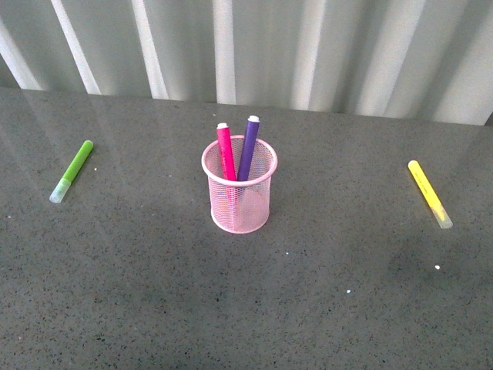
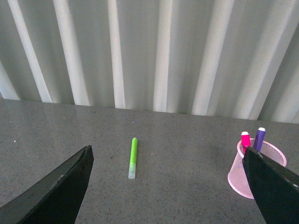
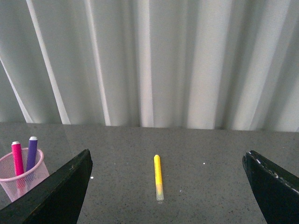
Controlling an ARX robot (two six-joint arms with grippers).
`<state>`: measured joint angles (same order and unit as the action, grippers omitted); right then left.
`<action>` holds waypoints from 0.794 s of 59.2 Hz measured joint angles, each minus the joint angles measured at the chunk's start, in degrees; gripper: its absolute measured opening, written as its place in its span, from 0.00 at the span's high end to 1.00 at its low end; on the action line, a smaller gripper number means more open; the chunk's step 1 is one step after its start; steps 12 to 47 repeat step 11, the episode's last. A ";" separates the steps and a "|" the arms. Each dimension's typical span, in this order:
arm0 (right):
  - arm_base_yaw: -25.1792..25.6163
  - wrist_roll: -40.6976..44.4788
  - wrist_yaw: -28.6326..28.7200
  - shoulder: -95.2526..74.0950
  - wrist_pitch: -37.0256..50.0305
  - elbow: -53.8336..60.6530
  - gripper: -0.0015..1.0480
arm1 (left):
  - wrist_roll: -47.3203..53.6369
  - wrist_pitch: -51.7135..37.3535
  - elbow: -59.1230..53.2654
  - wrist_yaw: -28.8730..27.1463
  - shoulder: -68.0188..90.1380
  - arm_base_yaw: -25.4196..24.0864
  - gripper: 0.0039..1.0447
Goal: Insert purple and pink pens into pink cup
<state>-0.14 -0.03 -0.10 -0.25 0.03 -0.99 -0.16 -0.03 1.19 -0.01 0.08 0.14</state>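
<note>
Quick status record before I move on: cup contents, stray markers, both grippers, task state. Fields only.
cup: pink cup upright at table centre
in cup: pink pen and purple pen, both standing, tops above the rim
left on table: green marker lying flat, to the cup's left
right on table: yellow marker lying flat, to the cup's right
left gripper: open, empty, above the table
right gripper: open, empty, above the table
task state: both target pens appear to be inserted
</note>
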 joint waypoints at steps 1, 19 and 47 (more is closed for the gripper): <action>0.00 0.00 0.00 0.00 0.00 0.00 0.07 | 0.00 0.00 0.00 0.00 0.00 0.00 0.06; 0.00 0.00 0.00 0.00 0.00 0.00 0.07 | 0.00 0.00 0.00 0.00 0.00 0.00 0.06; 0.00 0.00 0.00 0.00 0.00 0.00 0.07 | 0.00 0.00 0.00 0.00 0.00 0.00 0.06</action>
